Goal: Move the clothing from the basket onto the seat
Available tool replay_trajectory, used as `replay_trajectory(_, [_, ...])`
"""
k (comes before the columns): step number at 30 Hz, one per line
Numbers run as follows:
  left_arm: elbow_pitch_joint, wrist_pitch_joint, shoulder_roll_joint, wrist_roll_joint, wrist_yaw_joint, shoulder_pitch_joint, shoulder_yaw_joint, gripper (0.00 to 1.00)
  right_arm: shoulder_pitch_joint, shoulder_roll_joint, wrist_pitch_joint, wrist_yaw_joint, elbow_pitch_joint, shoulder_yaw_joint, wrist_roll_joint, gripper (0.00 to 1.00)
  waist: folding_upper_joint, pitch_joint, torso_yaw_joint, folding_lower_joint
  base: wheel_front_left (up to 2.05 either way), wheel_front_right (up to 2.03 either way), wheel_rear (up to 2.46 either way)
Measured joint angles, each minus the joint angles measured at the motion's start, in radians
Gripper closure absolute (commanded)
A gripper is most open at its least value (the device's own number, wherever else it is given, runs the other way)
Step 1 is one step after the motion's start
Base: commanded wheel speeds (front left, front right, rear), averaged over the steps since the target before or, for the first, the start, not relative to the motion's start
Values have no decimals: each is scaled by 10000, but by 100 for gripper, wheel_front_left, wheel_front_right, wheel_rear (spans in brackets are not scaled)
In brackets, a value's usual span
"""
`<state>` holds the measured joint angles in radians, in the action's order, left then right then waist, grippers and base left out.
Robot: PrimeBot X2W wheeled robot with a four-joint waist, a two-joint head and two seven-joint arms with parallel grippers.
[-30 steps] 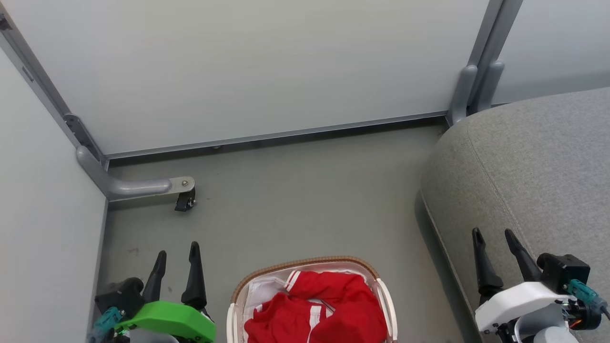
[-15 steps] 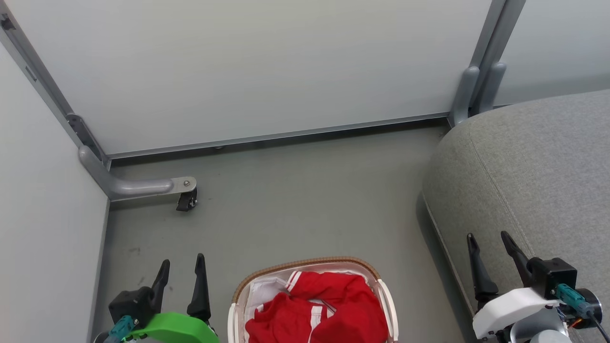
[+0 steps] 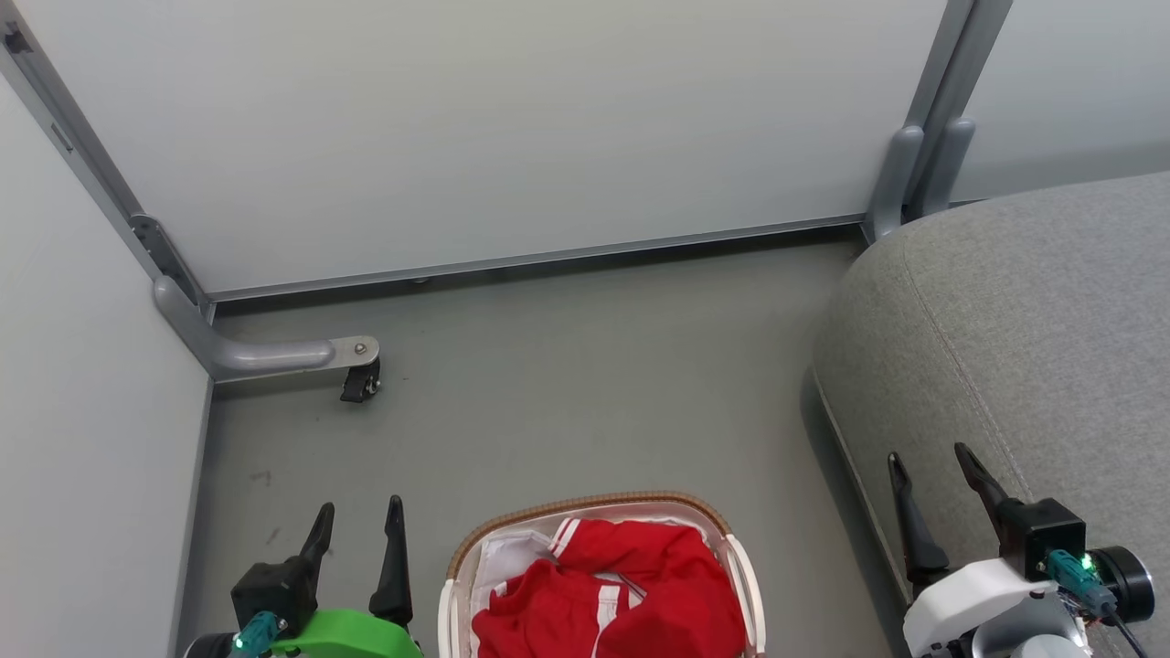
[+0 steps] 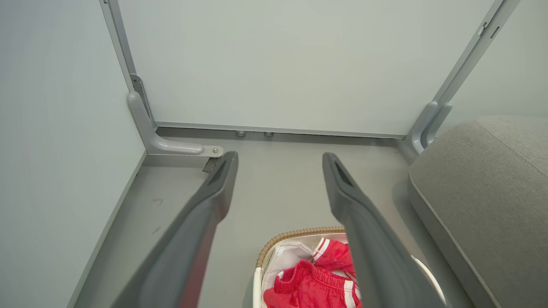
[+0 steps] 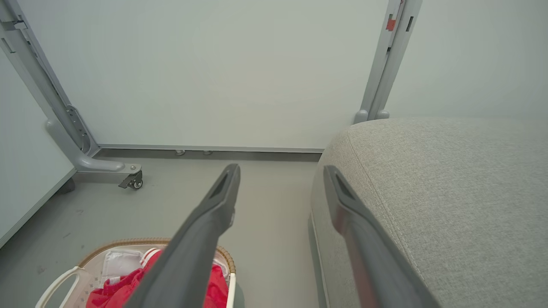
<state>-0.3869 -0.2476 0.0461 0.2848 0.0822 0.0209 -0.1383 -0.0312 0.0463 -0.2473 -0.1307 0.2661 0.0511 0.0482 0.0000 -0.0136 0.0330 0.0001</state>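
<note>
- Head view gives most of its right side to the seat [image 3: 1024,347], whose rounded left edge runs from near to far. No red garment lies on the part I can see.
- The basket [image 3: 585,504] stands on the floor [image 3: 567,384] at near centre, left of the seat and apart from it. Its near end is cut off, so I cannot tell its long axis.
- The clothing [image 3: 640,594] is heaped inside the basket, red with white stripes, bulking toward the right. A white liner sheet [image 3: 507,557] shows at the far left inside.
- The left gripper [image 3: 361,503] hangs just left of the basket's rim, jaws spread wide and empty, fingers pointing far. The clothing lies to its right and below, so I judge this the nearer arm for a reach.
- The right gripper [image 3: 928,452] hovers over the seat's near left edge, also spread wide and empty. The clothing lies to its left, across a strip of floor.
</note>
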Motion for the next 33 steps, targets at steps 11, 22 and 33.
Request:
replay_trajectory(11, [-219, -165, 4, -468, -23, -2, -125, 0, 5, 10, -144, 0, 23, -38, -593, 0, 0, -18, 22, 0, 0, 0, 0])
replay_trajectory(22, [-355, -165, 6, -410, -23, -2, -119, 0, 6, 10, -144, -2, 13, -77, -589, 0, 0, -15, 19, 0, 0, 0, 0])
replay_trajectory(33, [-368, -165, 8, -418, -15, 1, -161, 0, 8, 10, -144, -2, -77, -73, -589, 0, 0, -85, -7, 0, 0, 0, 0])
